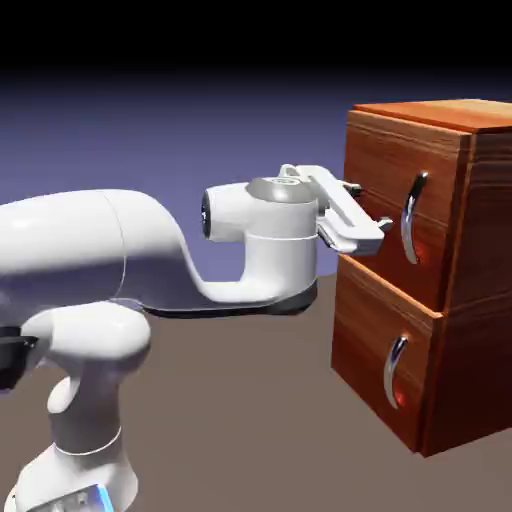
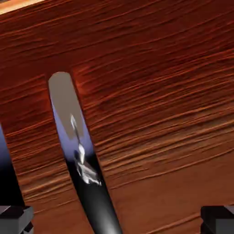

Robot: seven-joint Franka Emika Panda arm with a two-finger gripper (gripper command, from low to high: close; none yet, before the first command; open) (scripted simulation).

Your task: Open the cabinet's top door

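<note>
Against the blue-violet backdrop, your hand point(image 1: 372, 217) stands wide and empty facing the top door point(image 1: 392, 190), whose upright handle point(image 2: 77, 151) sits left of centre between the fingertips.

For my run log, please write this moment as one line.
phase: approach | gripper: open, empty, level, facing top door | handle: between the fingertips in hand view, not gripped | top door: closed | cabinet: lower panel closed
</note>
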